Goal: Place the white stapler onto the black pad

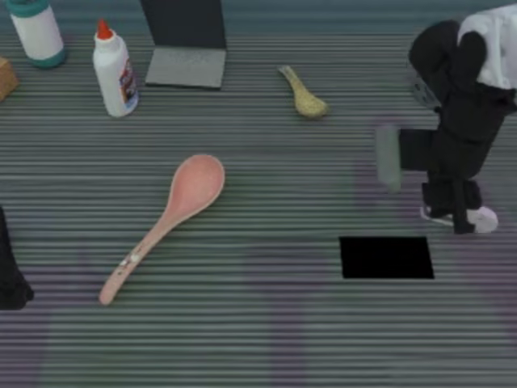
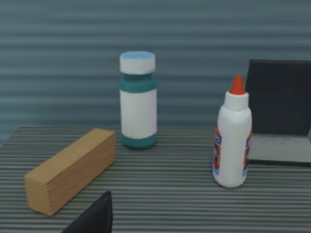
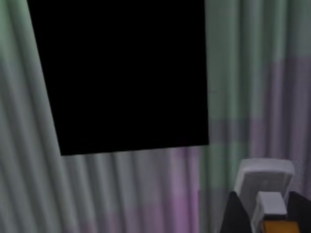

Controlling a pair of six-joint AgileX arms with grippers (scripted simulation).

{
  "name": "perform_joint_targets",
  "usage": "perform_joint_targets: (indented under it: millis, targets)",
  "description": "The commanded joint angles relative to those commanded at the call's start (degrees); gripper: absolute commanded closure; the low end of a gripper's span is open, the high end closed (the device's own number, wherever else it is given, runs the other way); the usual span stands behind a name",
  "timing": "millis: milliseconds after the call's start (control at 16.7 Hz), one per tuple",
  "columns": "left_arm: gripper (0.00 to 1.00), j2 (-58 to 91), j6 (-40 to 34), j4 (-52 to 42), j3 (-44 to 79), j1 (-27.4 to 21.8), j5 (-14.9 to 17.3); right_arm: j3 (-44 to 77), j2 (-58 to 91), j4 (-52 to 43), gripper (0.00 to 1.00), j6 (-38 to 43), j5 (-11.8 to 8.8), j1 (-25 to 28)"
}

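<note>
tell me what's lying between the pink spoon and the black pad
Nothing: in the top view the stretch of striped table from the pink spoon to the black pad is bare. The white stapler sits in the right end effector, past the pad's far side.

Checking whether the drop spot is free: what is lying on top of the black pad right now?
Nothing shows on the black pad; its whole surface is bare in the top and right wrist views. The white stapler sits in the right gripper jaws, beside the pad, mostly covered by the arm.
</note>
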Motion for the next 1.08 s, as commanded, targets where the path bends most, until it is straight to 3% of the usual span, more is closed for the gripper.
perform_joint_targets:
  millis: [300,720,900,1080]
  targets:
    - [0.00,0.0,0.0,0.0,0.0,0.0,0.0,8.2,-3.4,-12.3,1.00,-0.1,0.0,0.3]
    - [0.00,0.0,0.0,0.0,0.0,0.0,0.0,9.6,-4.1,-13.6,1.00,0.6,0.0,0.1]
    - [0.00,0.0,0.0,0.0,0.0,0.0,0.0,10.1,-4.5,-11.9,1.00,5.6,0.3,0.1]
    - [0.00,0.0,0.0,0.0,0.0,0.0,0.0,10.8,-5.1,-9.2,1.00,16.3,0.5,-0.2]
